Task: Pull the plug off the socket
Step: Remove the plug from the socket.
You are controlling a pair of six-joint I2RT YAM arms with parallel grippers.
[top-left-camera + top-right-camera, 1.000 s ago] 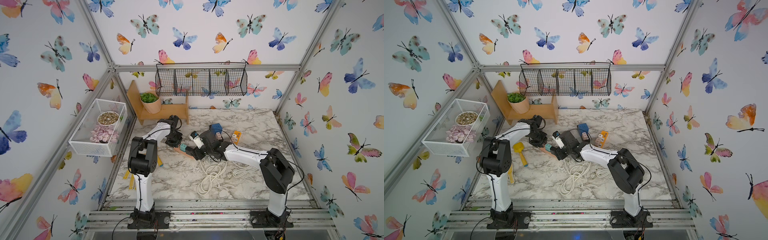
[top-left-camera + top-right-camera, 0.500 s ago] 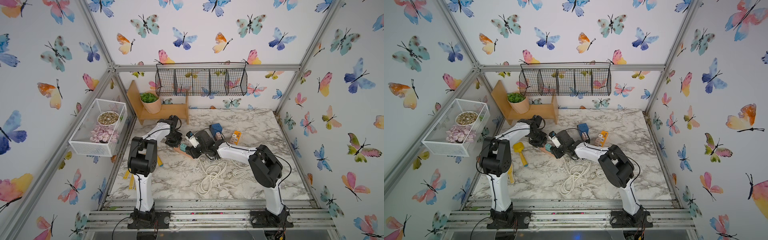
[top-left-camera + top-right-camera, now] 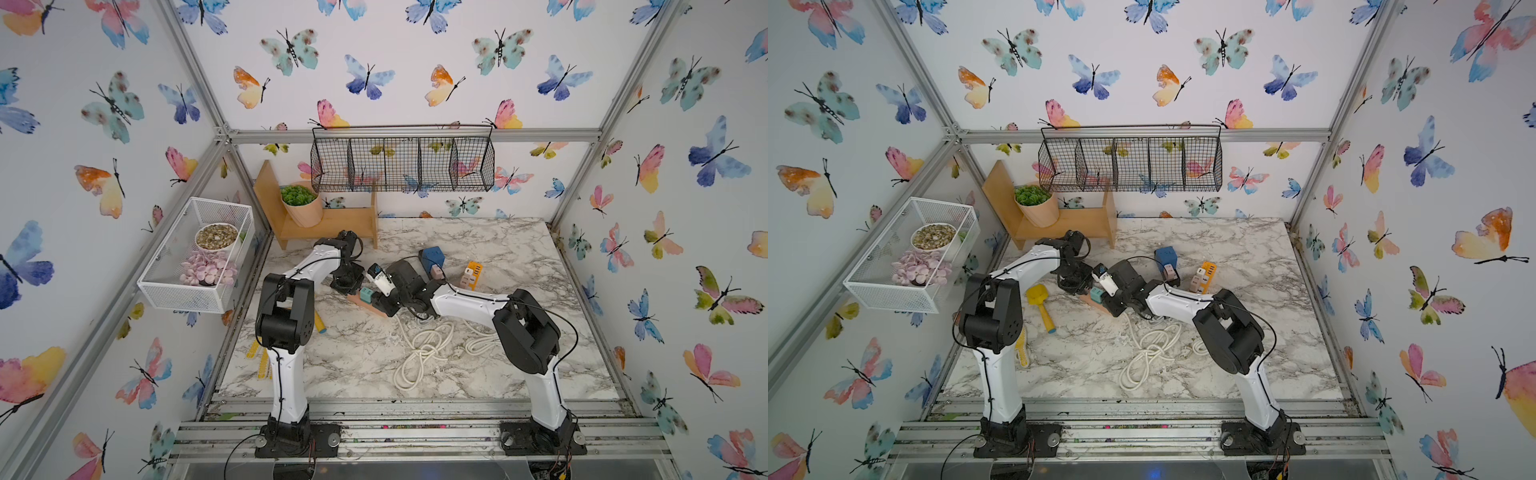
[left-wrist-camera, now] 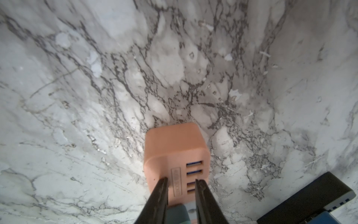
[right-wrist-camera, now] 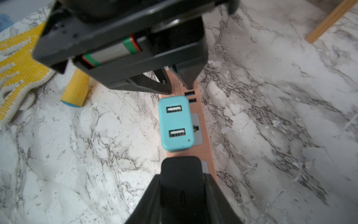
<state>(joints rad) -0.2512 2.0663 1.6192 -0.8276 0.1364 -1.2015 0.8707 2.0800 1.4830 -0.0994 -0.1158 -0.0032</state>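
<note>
Since a second ago: right arm has folded its elbow inward and carried the right claw [image 3: 379, 301] slightly left, up to the teal plug [image 5: 175, 122]. Left arm unchanged.

Left claw [image 4: 181, 180]: two slim black fingers [image 4: 160, 194], narrowly parted, tips set on the top face of the socket strip [image 4: 174, 143], clasping nothing.

Right claw: two black fingers, just short of the teal plug. Jaw gap cannot be told, but a black plug is between the fingers.

Plugs: two, one black at the right claw, one teal plastic, a rounded block with two USB ports on top. The teal one is seated in the strip, between the two claws.

Strip: one, salmon plastic, long and flat with rounded ends. Four blue USB slots at the left claw's end. It lies left of centre on the marble-patterned desk [image 3: 478, 237].

Outward:
- one loosely coiled white cable [image 3: 419, 353], nearer
- one blue cube adaptor [image 3: 432, 255], further right
- one yellow scoop [image 3: 1038, 299], left
- one yellow knit glove [image 5: 15, 73]

Far wall: one black wire basket [image 3: 403, 162] with four compartments, and one wooden shelf [image 3: 332, 224] holding one potted plant [image 3: 303, 208].
</note>
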